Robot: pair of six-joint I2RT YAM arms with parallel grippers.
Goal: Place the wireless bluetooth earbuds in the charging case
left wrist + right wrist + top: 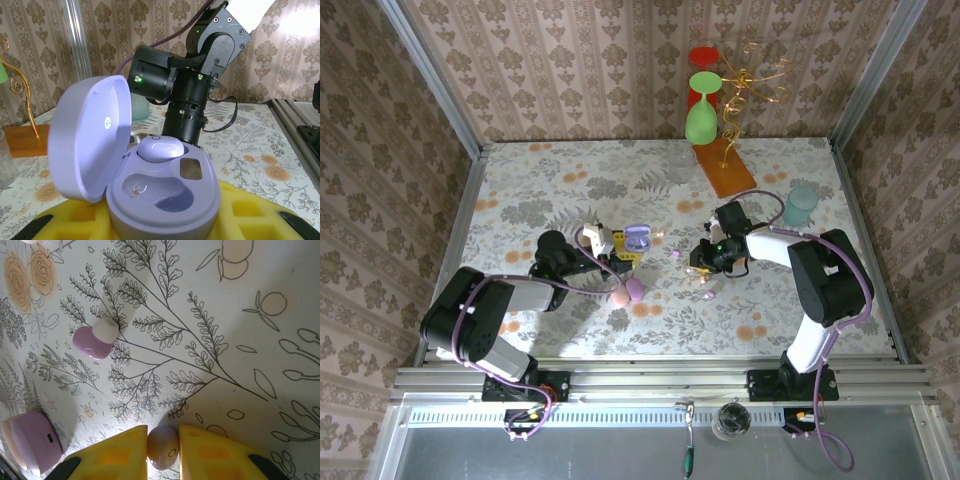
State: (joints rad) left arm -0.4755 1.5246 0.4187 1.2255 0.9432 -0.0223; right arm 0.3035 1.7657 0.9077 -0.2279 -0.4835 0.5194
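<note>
**Earbud pinched by the right gripper, open case held by the left**

In the right wrist view, the right gripper (162,452) is seen pressed together on a pale pink earbud (162,446). The earbud is pinched between the two yellow fingers (117,457), low over the floral tabletop (240,340). Whether it is touching the surface cannot be told. A lilac earbud (94,341) with a white tip is lying on the tabletop, well apart from the gripper, up and to the left in that view. A closed pink case (32,442) with a small port in its end is seen at the lower left edge.

In the left wrist view, the left gripper (165,227) is closed around the base of an open lilac charging case (200,200). The case is held upright between yellow pads (250,212), with its lid (90,140) swung back to the left. A seated earbud (160,149) is lodged in the far well. The near well (172,200) is unfilled, and small gold contacts are showing inside it.

From above, the two grippers are seen near each other at mid-tabletop, the held case to the left of the right gripper. A peach case (620,297) is lying just beside the pink one, near the left arm. A teal cup (801,205) and an orange board (723,168) are standing farther back on the right.
</note>
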